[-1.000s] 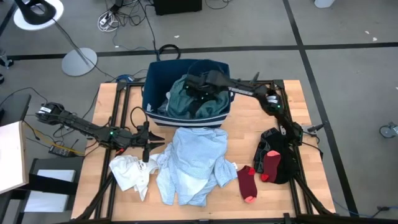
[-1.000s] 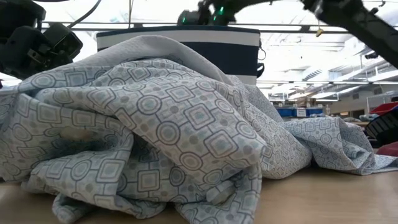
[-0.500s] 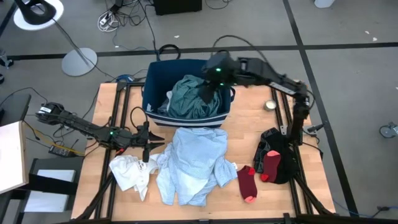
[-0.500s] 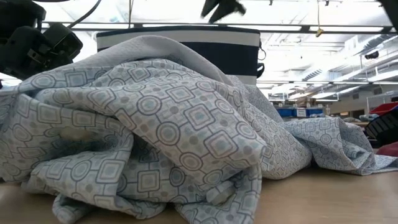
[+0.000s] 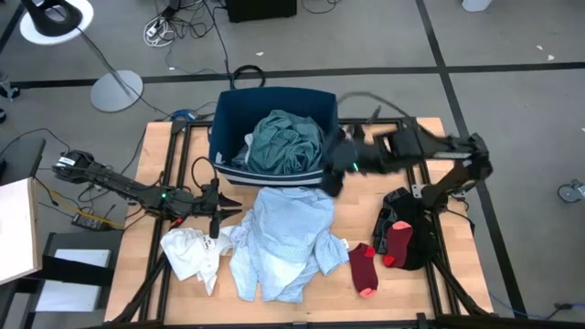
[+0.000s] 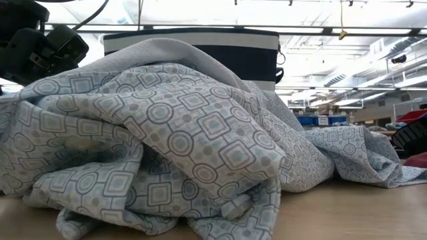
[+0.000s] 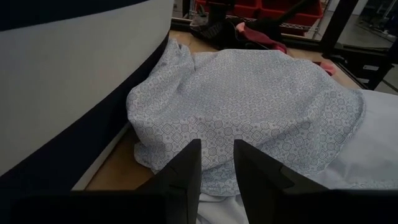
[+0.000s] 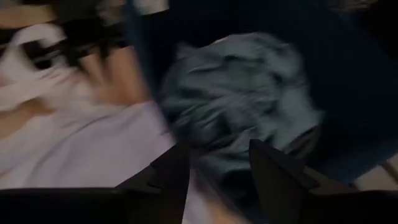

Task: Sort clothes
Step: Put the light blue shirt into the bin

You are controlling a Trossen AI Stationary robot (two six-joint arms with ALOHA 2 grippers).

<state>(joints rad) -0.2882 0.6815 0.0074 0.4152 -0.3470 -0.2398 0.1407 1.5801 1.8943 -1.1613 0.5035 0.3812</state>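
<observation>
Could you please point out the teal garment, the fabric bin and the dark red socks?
teal garment (image 5: 285,142): high view, middle of the crumpled heap.
fabric bin (image 5: 222,123): high view, left wall's rim.
dark red socks (image 5: 363,266): high view, left sock's middle.

The bin (image 5: 224,128) is navy with white stripes; the garment (image 5: 283,144) inside it is teal. The shirt (image 5: 283,233) just ahead of the left pincer (image 5: 228,208) is light blue, printed with grey squares and circles. Beside it lies a white tee (image 5: 190,253). Near the right pincer (image 5: 334,178), dark red socks (image 5: 364,268) with pink toes and a black piece (image 5: 416,239).
</observation>
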